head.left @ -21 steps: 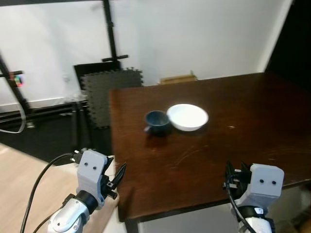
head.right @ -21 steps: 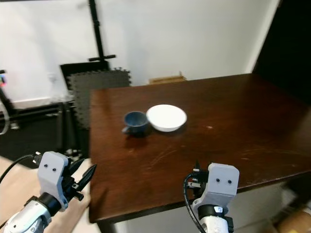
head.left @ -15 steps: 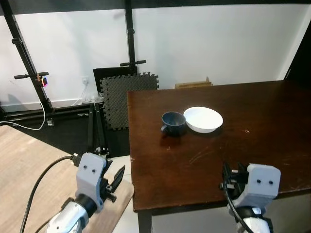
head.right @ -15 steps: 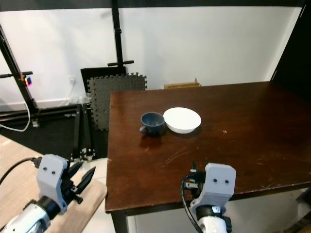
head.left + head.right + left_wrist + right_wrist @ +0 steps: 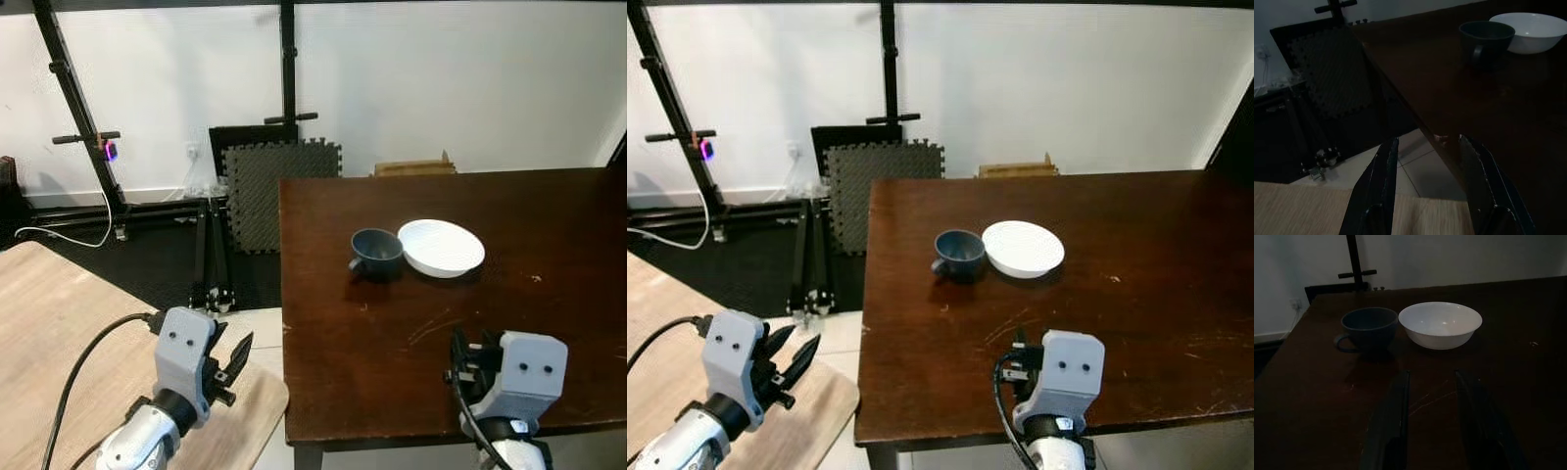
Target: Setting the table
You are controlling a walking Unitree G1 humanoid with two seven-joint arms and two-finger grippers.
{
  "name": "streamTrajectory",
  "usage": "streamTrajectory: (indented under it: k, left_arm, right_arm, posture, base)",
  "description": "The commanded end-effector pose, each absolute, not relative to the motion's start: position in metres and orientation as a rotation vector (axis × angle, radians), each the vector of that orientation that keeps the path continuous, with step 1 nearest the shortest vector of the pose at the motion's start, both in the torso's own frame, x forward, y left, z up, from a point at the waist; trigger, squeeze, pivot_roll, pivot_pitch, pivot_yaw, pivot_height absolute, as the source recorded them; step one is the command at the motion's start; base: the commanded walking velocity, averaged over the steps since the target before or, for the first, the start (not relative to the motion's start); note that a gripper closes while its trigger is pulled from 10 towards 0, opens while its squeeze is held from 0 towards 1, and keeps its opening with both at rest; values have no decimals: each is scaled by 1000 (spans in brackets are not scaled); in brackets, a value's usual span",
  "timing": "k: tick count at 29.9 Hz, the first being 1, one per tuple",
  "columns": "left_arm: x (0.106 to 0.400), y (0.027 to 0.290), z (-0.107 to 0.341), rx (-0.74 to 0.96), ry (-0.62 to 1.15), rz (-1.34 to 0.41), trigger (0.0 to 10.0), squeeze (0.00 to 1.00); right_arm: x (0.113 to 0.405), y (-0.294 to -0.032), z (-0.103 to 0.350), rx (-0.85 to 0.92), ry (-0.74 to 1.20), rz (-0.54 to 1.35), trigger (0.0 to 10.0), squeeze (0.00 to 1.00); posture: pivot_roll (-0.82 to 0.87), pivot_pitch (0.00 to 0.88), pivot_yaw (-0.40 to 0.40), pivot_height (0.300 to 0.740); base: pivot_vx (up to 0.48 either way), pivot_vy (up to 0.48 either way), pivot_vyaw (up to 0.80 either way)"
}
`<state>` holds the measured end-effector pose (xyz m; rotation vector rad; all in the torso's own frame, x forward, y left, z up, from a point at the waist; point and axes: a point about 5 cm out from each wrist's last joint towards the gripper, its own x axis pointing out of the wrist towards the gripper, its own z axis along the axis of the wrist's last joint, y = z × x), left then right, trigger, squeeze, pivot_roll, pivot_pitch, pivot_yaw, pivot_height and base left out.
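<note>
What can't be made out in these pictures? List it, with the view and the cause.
- Inside of the blue cup: its rim hides the bottom in the eye views, and the right wrist view is too dark and low.
- Right claw: in the eye views the grey wrist housing covers its fingers.
- Far right of the table: cut off by the frame edge in both eye views.
- Small pale speck on the table: too small to identify.

No text, label, brand, number or sign can be read anywhere in these views. The blue cup [image 5: 377, 252] and white bowl [image 5: 441, 247] at the middle of the frame are plain. The dark wooden table [image 5: 549, 323] beneath them bears only scratches.
</note>
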<state>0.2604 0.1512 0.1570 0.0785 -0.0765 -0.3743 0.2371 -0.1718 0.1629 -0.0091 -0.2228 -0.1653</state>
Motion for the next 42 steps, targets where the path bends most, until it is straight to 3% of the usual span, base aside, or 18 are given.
streamTrajectory:
  k: [1,30,42]
  left_arm:
    - [259,152,154,78,-54,-372,10000,0]
    - [259,150,153,79,-49,-376,10000,0]
    - [260,149,152,90,-48,-385,10000,0]
  right_arm:
    - [235,-172,160,-13,-208,-172,10000,0]
    - [234,-172,159,-13,-204,-175,10000,0]
    - [234,-173,158,-15,-201,-177,10000,0]
  posture:
    - [-38,16,55,740]
    - [-41,21,56,740]
    - [-44,22,56,740]
  base:
    - [0,0,0]
    - [0,0,0]
    - [0,-472,0]
